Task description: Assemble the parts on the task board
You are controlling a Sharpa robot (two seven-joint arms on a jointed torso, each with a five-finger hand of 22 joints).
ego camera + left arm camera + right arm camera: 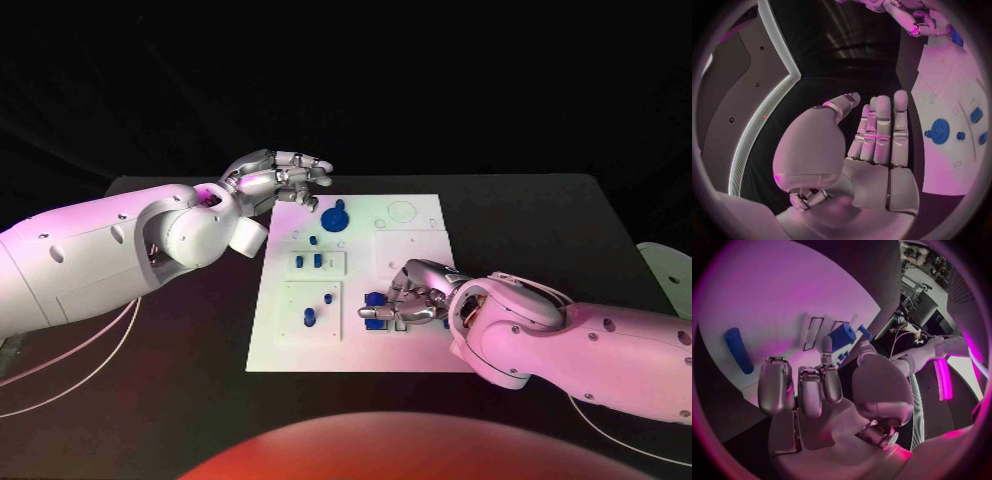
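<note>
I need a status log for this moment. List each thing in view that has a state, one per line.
left hand: open, fingers straight, holding nothing, beside the board's far left corner
right hand: over the board's near right part, fingertip at a blue cylinder; grip unclear
blue cylinder: on the board at the right hand's fingertip
round blue part: lying on the board
task board: flat on the table

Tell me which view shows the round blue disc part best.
The left wrist view: the round blue disc part lies unobstructed on the task board. The head view shows it smaller, near the left hand. The right wrist view doesn't clearly show it.
</note>
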